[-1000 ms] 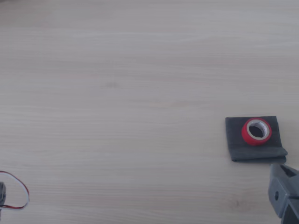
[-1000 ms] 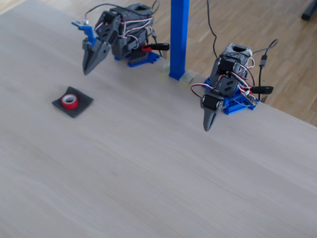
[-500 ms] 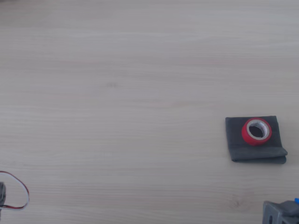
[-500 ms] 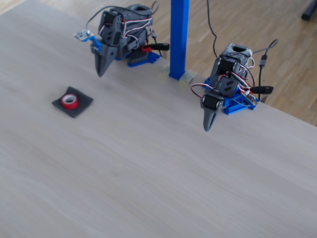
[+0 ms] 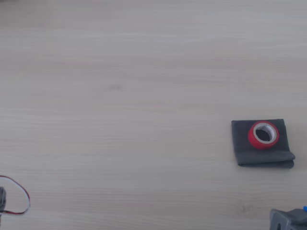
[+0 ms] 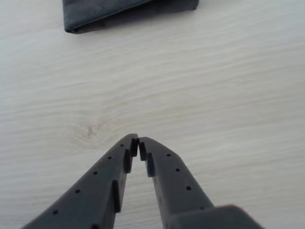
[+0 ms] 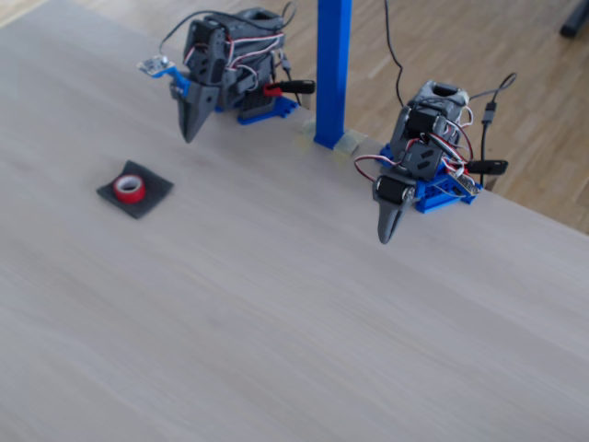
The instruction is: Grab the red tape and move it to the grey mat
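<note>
The red tape [image 5: 263, 134] lies flat on the grey mat [image 5: 240, 143], whitish core ring facing up, at the right of the other view. The fixed view shows the tape [image 7: 129, 188] on the mat [image 7: 152, 198] at the left of the table. My gripper [image 6: 138, 143] is shut and empty, its dark fingers meeting at the tips above bare table. In the wrist view only the mat's near layered edge [image 6: 128, 12] shows at the top; the tape is out of that view. In the fixed view the gripper [image 7: 189, 133] hangs tip-down behind the mat, apart from it.
A second arm [image 7: 386, 226] hangs tip-down at the table's far right edge, next to a blue post [image 7: 331, 74]. A thin red wire loop [image 5: 19, 194] shows at the lower left of the other view, and a grey gripper part [image 5: 288, 220] at its lower right.
</note>
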